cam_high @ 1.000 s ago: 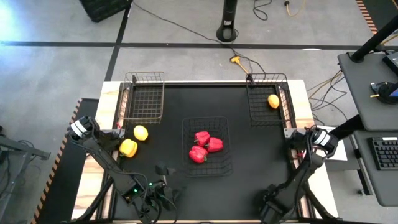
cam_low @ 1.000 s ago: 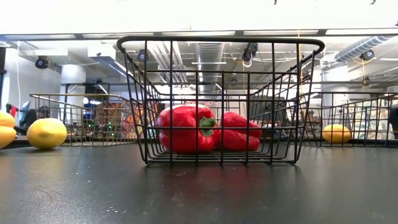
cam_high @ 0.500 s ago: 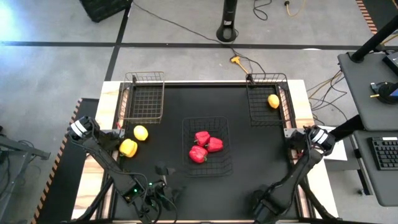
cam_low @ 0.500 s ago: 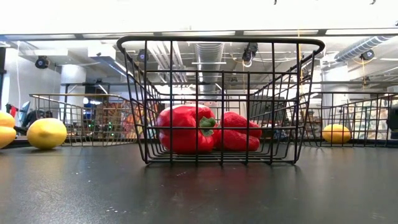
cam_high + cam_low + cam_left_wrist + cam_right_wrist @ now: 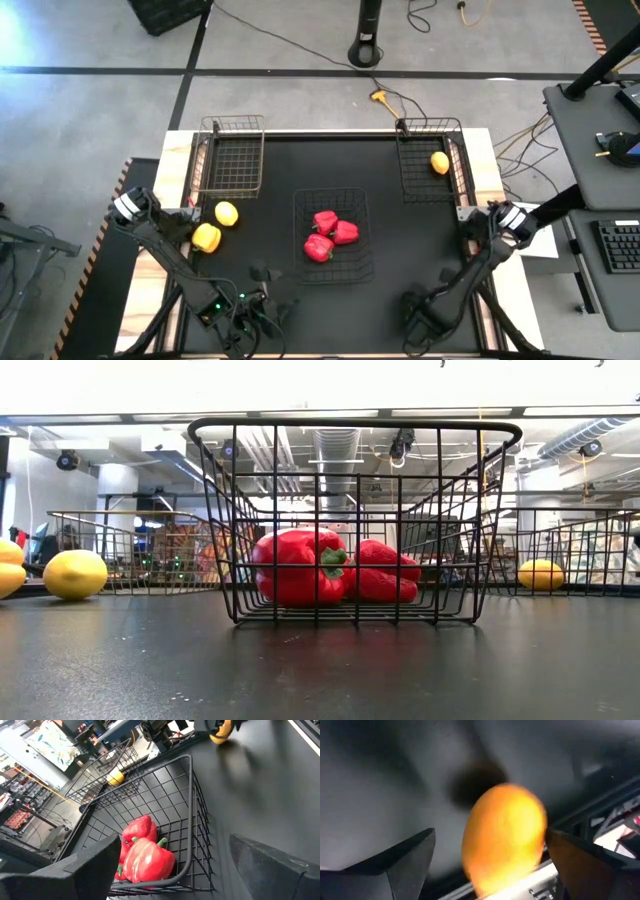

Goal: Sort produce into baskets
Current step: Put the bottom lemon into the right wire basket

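Observation:
Three red peppers [image 5: 328, 236] lie in the dark middle basket [image 5: 300, 215]. One yellow fruit [image 5: 439, 162] rests in the dark right basket [image 5: 420, 185]. The copper left basket [image 5: 232, 160] holds nothing. A yellow pepper [image 5: 205, 238] and a yellow fruit [image 5: 227, 213] sit on the table at the left, beside my open left gripper [image 5: 190, 224]. My right gripper [image 5: 490, 834] stands at the table's right edge, shut on an orange fruit [image 5: 505, 835]. The gripper hides that fruit in the high view. My right gripper has the orange fruit between its two fingers, its right side [image 5: 542, 832] against one finger [image 5: 570, 855]. The fingers point steeply down. The fruit [image 5: 220, 731] seems to hang clear of the table, with its shadow apart from it. Blur hides the exact places of contact.
The black mat has free room in front of the middle basket and between the baskets. Wooden table edges show at left and right. A desk with a keyboard [image 5: 620, 245] stands beyond the right edge, and cables lie on the floor behind.
My right arm has swung a little and its wrist has rolled and tipped further down, the orange fruit going with it. The dark shape at the right edge of the low view has left that view. Left arm, peppers and baskets have kept still.

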